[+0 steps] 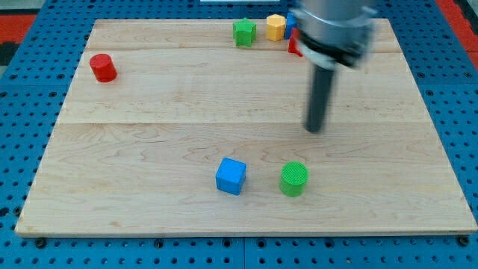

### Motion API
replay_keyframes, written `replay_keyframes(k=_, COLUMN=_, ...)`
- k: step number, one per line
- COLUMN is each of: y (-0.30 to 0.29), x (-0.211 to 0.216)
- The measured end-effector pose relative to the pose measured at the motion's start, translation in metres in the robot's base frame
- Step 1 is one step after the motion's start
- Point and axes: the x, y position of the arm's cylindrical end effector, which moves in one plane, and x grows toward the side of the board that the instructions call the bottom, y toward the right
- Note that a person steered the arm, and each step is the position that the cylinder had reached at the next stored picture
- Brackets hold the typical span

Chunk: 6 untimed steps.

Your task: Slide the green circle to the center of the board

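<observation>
Green circle (294,178) rests near the counter's (149,149) bottom edge, just right of the blue cube (231,175); no pincer is fitted, my tip (316,129) stands above-right of the circle, apart, so approach is in hand: next, get below it and push up-left.

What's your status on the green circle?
My tip mid-board, touching nothing. Green circle below it near the view's bottom, beside blue cube. Path to center unobstructed.

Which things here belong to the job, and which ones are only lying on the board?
For the job:
green circle, near the view's bottom
my tip, above it, apart
board

Only lying about:
blue cube
red cylinder
green star block
yellow block
</observation>
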Motion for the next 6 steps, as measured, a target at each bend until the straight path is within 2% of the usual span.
replay_keyframes(k=1, y=0.043, x=0.086)
replay_keyframes(k=2, y=-0.038, x=0.114)
replay_keyframes(k=4, y=-0.082, x=0.035)
replay_keyframes(k=5, y=-0.088, x=0.063)
replay_keyframes(k=6, y=-0.115, x=0.033)
